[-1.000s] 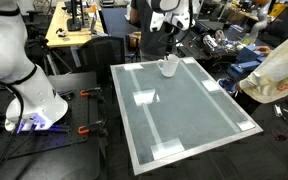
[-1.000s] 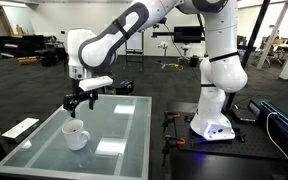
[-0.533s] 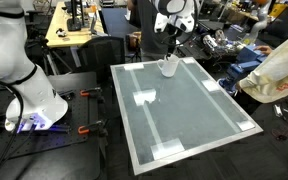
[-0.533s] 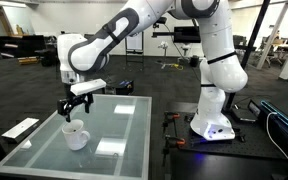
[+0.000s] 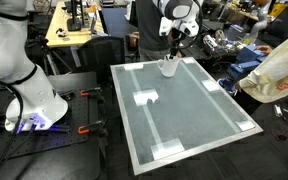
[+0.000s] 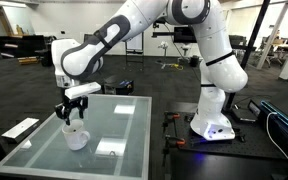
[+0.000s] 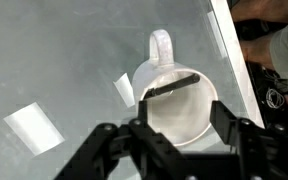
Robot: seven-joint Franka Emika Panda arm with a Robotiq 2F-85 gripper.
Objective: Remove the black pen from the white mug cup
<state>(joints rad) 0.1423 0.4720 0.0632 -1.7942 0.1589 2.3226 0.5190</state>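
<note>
The white mug cup (image 7: 174, 100) stands on the glass table, its handle pointing away in the wrist view. The black pen (image 7: 171, 86) lies slanted across the inside of the mug's mouth. My gripper (image 7: 181, 120) is open directly above the mug, one finger over each side of the rim, touching nothing that I can see. In both exterior views the gripper (image 6: 72, 112) (image 5: 172, 45) hangs just over the mug (image 6: 75, 136) (image 5: 169, 67) near the table's corner. The pen is too small to make out there.
The glass table (image 5: 184, 110) shows several white reflections of ceiling lights. The table edge (image 7: 229, 60) runs close to the mug. A person in a light top (image 5: 279, 70) stands beside the table. The robot base (image 6: 214, 125) stands beside the table.
My gripper has moved sideways and down until it sits right over the mug. It has begun to close. The mug and pen have not moved.
</note>
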